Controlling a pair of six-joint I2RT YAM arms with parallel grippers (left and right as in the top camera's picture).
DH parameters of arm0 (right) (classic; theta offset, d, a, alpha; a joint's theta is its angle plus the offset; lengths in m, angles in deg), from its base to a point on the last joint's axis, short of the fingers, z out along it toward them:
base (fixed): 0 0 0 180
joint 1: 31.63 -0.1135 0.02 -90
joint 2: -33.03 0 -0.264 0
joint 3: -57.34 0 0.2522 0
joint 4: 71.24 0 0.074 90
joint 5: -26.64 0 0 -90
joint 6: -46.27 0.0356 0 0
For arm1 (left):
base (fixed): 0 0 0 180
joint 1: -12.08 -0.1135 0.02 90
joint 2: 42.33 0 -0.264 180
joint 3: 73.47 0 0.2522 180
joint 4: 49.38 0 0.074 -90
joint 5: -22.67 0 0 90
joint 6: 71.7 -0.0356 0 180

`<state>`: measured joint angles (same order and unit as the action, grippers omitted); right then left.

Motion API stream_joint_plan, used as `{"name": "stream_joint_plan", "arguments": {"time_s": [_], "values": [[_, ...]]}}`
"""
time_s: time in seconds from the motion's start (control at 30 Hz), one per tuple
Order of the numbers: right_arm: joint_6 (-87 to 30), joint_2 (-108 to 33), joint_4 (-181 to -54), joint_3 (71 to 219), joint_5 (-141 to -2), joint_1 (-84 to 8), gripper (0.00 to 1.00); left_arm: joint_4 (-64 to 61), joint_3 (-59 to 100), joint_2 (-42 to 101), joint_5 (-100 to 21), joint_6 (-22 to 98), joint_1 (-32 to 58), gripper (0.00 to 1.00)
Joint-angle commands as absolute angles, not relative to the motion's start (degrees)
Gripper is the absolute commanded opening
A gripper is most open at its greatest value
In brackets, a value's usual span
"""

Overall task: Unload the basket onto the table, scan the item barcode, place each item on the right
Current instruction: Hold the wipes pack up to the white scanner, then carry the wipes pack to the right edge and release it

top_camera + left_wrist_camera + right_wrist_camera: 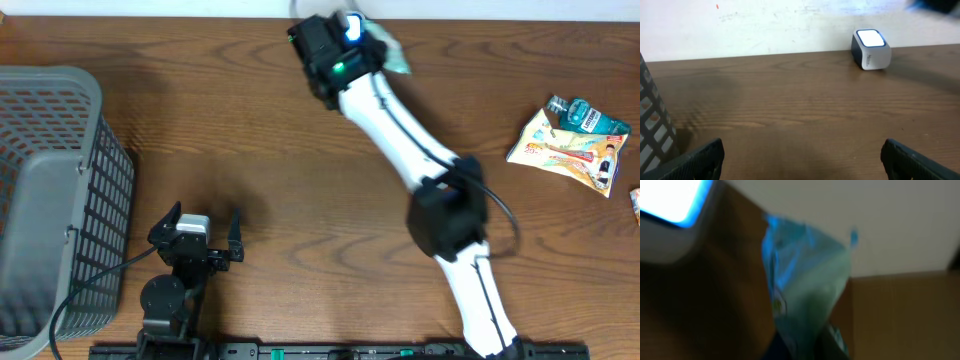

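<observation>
Brown wood grain covers the table (pixel 250 130). At the top centre of the overhead view the right gripper (pixel 362 45) sits at the end of its long white arm, by the far edge. Its fingers are pinched narrow on a teal packet (pixel 396 56), the item to be scanned, which pokes out to the right of the gripper head. Just beside it, at the very top of the frame, the scanner (pixel 351 24) glows blue-white. The right wrist view is blurred: the packet (pixel 805 290) hangs mid-frame and the lit scanner (pixel 670 200) shows in the upper left. It is close to the packet, though I cannot tell whether they touch.

The left gripper (pixel 200 224) rests at the lower left of the overhead view, fingers spread wide and holding nothing — its own camera shows bare table between the dark fingertips (pixel 700 157). A grey basket (pixel 50 110) stands at the left edge, near that gripper. At the right of the overhead frame, well apart from the scanner, lie a colourful pouch (pixel 565 152) and a second teal packet (pixel 588 116) at its upper edge.
</observation>
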<state>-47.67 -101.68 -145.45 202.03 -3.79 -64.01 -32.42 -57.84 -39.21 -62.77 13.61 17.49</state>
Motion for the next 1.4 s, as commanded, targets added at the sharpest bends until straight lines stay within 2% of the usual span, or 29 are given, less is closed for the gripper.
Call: {"name": "stream_joint_plan", "arguments": {"time_s": [0.0,0.07,0.1,0.13,0.23,0.7,0.8,0.93,1.1,1.17,1.23,1.3,1.33,1.37], "values": [[-8.7,-93.8,-163.0,203.0,-4.4,-62.5,0.01,-30.5,-58.7,-39.5,-62.0,13.7,17.3,1.00],[9.6,-92.0,-178.3,203.0,-8.8,-60.7,0.01,-30.5,-58.7,-39.5,-62.0,13.7,17.3,1.00],[15.1,-91.7,-182.4,202.5,-11.2,-59.5,0.01,-30.5,-58.7,-39.5,-62.0,13.7,17.3,1.00],[10.7,-90.8,-182.0,201.1,-16.2,-58.5,0.01,-30.5,-58.7,-39.5,-62.0,13.7,17.3,1.00],[12.3,-90.2,-182.3,196.5,-22.0,-54.9,0.02,-30.5,-58.7,-39.5,-62.0,13.7,17.3,0.99],[31.6,-90.2,-182.2,163.6,-18.9,-39.3,0.01,-30.5,-58.7,-39.5,-62.0,13.7,17.3,1.00],[35.1,-90.2,-178.9,157.1,-16.3,-35.9,0.01,-30.5,-58.7,-39.5,-62.0,13.7,17.3,1.00],[33.5,-90.2,-169.8,151.3,-15.3,-30.9,0.01,-30.5,-58.7,-39.5,-62.0,13.7,17.3,1.00],[23.9,-90.2,-159.1,151.1,-17.6,-24.7,0.33,-30.5,-58.7,-39.5,-62.0,13.7,17.3,1.00],[22.7,-90.2,-157.7,152.3,-19.7,-22.9,0.56,-30.5,-58.7,-39.5,-62.0,13.7,17.3,1.00],[21.3,-90.2,-158.5,155.9,-22.2,-20.2,0.72,-30.5,-58.7,-39.5,-62.0,13.7,17.3,1.00],[19.6,-90.1,-159.8,158.0,-23.7,-19.5,0.79,-30.5,-58.7,-39.5,-62.0,13.7,17.3,1.00],[18.5,-90.0,-161.3,160.2,-24.9,-19.1,0.91,-30.5,-58.7,-39.5,-62.0,13.7,17.3,1.00],[17.9,-89.7,-162.5,161.6,-25.6,-18.9,0.99,-30.5,-58.7,-39.5,-62.0,13.7,17.3,1.00]]}}
